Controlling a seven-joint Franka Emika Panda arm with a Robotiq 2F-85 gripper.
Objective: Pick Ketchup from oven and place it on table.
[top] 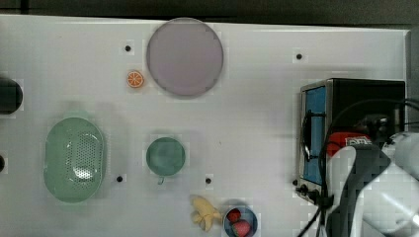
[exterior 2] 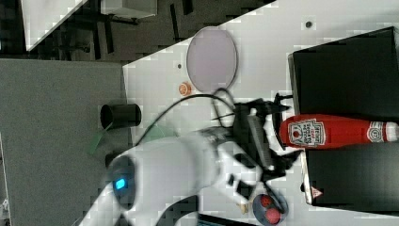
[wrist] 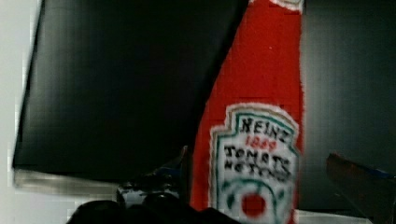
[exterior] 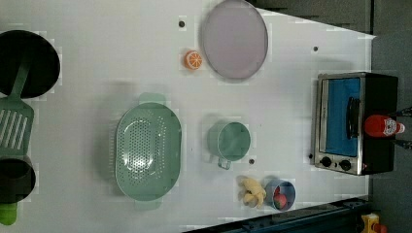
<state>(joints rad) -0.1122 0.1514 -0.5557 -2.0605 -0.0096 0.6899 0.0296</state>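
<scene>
Ketchup [exterior 2: 329, 132]: lying on its side on top of the oven [exterior 2: 348, 61], cap toward the right view's right.
Hand [exterior 2: 277, 132]: open wide, fingers either side of the bottle's base, not yet closed on it.
Done: approach only.
Left: grip, lift, set down on the bench [top: 257, 98].
Materials: slim red plush bottle, white cap, white shield label; boxy black oven, silver frame, blue-tinted glass door; flat white bench.

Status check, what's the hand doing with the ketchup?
Hand open, at ketchup's base. Ketchup lying on oven top, not gripped. Nothing in the way.
</scene>
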